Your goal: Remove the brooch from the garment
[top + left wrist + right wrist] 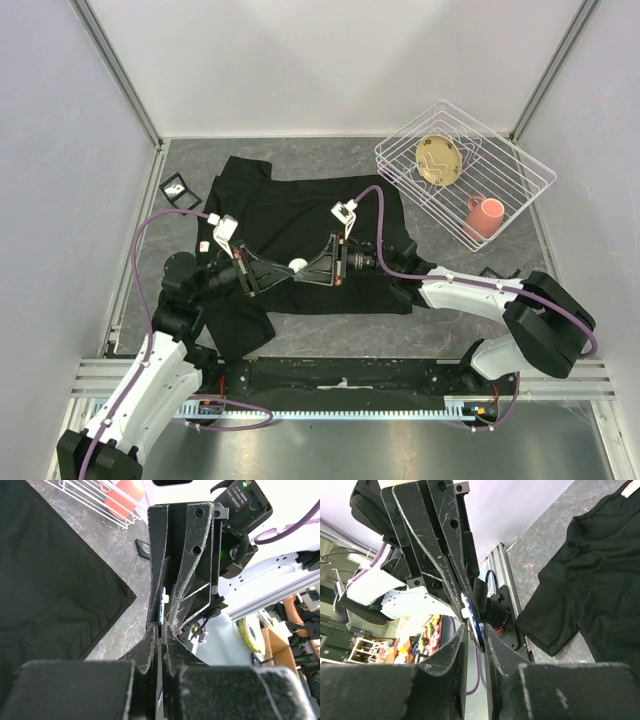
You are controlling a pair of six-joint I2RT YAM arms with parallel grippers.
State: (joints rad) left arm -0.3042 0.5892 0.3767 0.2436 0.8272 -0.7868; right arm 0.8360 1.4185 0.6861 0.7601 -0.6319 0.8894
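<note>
Top external view first: the left gripper (283, 272) and the right gripper (309, 270) are nose to nose over the middle of the garment (290, 205), fingers lying along one line across the shirt. At the meeting point sits a small pale spot, the brooch (297, 264). Neither arm is nearer; it's dead centre between the two tips.

From above, that's all you get. You can't tell whether the piece rests on the cloth or rides above it. The wrist cameras fill that in. The left wrist view shows a thin blue-and-white sliver edge-on, with both sets of fingers closing in on it from opposite ends. The right wrist view shows the same thing as a blue disc rim with a white tab, squeezed in the narrow slot. The left gripper looks clamped down on the brooch, with the right still slightly open and closing.

In both wrist views the black fabric lies flat and off to one side, and nothing dark is drawn up to the tips. My read is that the brooch is off the shirt or close to it, so the next move is away from the cloth — not along that line.
</note>
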